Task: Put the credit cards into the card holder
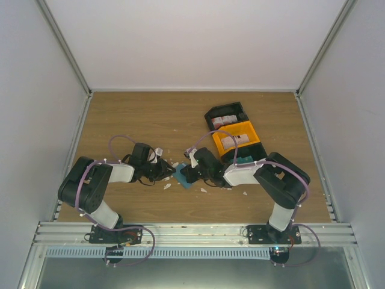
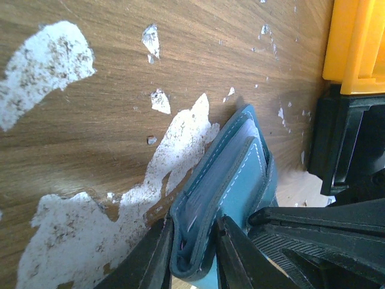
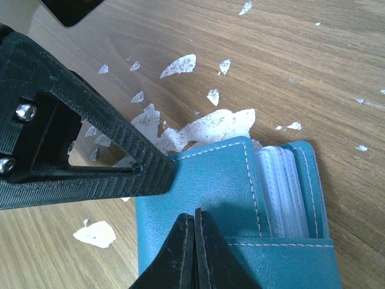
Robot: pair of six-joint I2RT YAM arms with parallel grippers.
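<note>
from the top view i'm only seeing the card holder (image 1: 183,179) as a teal sliver on the surface (image 1: 150,120) between both arms, with credit cards (image 1: 224,120) lying in the black bin (image 1: 243,111) and orange bin (image 1: 254,135). the left wrist view is showing the left gripper (image 2: 192,259) fingers pinching the holder's near edge, its long axis running away toward the bins. the right wrist view is showing clear sleeves (image 3: 289,186) fanning out, and the right gripper (image 3: 194,241) fingers pressing together on the cover.
</note>
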